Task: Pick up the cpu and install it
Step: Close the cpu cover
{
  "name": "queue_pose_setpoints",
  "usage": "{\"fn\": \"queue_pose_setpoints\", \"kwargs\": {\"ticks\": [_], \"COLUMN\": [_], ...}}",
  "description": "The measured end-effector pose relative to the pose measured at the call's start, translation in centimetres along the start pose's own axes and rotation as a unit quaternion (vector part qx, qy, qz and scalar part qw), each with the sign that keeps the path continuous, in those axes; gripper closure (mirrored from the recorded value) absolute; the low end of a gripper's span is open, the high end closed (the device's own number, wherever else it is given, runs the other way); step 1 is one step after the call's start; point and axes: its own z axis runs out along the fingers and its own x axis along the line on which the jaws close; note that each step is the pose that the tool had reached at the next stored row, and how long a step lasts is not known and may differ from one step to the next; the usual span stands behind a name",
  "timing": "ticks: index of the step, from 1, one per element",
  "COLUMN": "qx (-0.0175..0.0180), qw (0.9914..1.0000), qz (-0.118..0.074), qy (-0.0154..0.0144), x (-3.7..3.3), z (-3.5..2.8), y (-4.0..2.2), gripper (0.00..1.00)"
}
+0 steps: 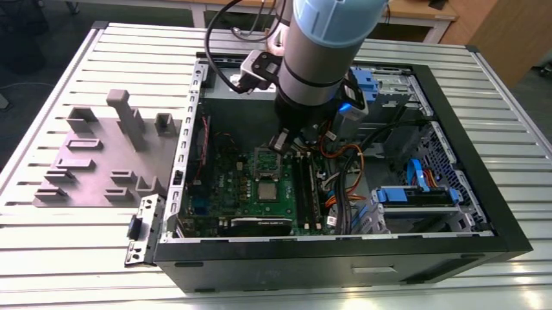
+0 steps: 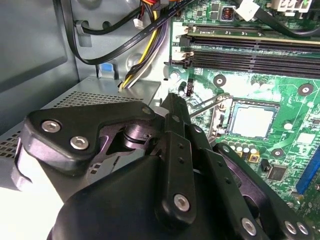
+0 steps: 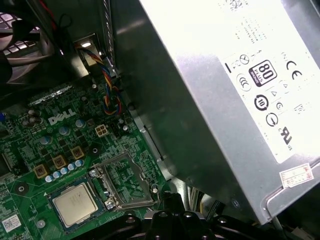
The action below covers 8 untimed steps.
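The cpu (image 1: 269,191) is a small silver-grey square lying flat in its socket on the green motherboard (image 1: 226,187) inside the open computer case. It appears in both wrist views as the cpu (image 2: 252,120) and the cpu (image 3: 74,202). The shiny socket frame (image 3: 124,182) stands flipped open beside it, with its thin lever (image 2: 208,105) raised. My gripper (image 1: 286,143) hangs low inside the case, just beyond the open frame from the chip and apart from it. In the second wrist view the black gripper (image 2: 173,101) has nothing visible in it.
A silver power supply (image 3: 240,85) rises close beside the gripper. Black memory slots (image 2: 250,47) and bundled cables (image 2: 142,35) run near the socket. Blue drive brackets (image 1: 414,194) sit at the exterior view's right. A grey pocketed tray (image 1: 95,161) lies outside the case on the slatted table (image 1: 69,258).
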Motion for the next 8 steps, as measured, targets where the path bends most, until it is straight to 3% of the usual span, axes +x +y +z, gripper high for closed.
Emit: {"fn": "queue_pose_setpoints", "kwargs": {"ticks": [8], "qx": [0.0], "qw": [1.0], "qz": [0.0], "qy": [-0.0001], "x": [0.0], "z": [-0.2], "y": [0.1], "gripper": [0.89]}}
